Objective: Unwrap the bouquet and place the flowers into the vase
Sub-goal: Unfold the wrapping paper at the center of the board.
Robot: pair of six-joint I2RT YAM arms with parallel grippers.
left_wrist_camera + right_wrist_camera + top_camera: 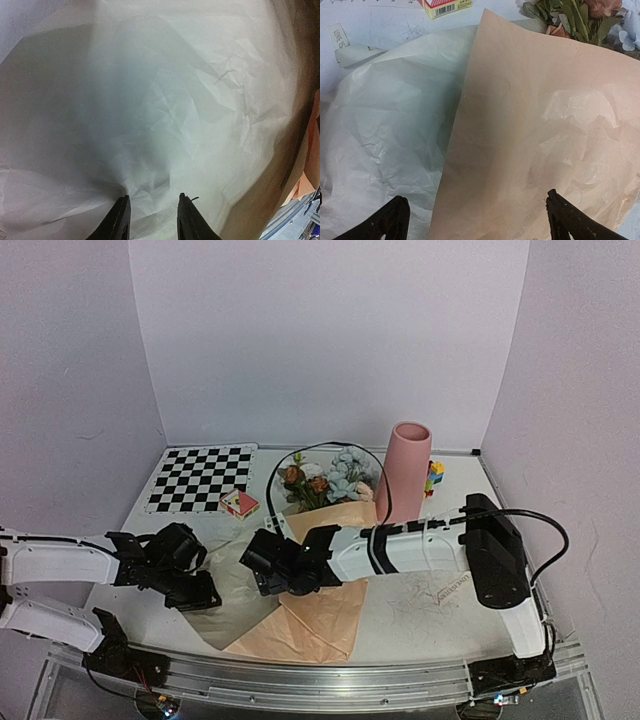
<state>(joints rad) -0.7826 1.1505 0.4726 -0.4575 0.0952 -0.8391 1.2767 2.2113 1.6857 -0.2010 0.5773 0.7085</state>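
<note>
Wide apart at the bottom of the right wrist view stand the jaws of the right gripper [476, 197], nothing between them, hanging over the peach paper [535, 140]. That sheet lies opened and crinkled, and its straight edge overlaps a white tissue sheet [385, 125] at one side. At its far end the flowers [580, 15] show green stems, leaves, a rust bloom and pale-blue petals. Beyond the tissue lie a printed cream ribbon [337, 37] and a red-and-white box [445, 6], both on the bench [395, 20].

The left gripper [153, 196] has its jaws a narrow gap apart, tips down on the crumpled white tissue that fills its wrist view. Whether they pinch a fold I cannot tell.

Only the top view shows the vase [405, 475]: pink, upright, just beside the blooms on their right, apart from both grippers. It also shows the bouquet [335, 512] lying lengthwise mid-bench, blooms away from the arms. The right arm [420, 545] reaches low across the paper toward the left. The left arm [60, 560] stretches in from the left edge, its wrist over the tissue.
</note>
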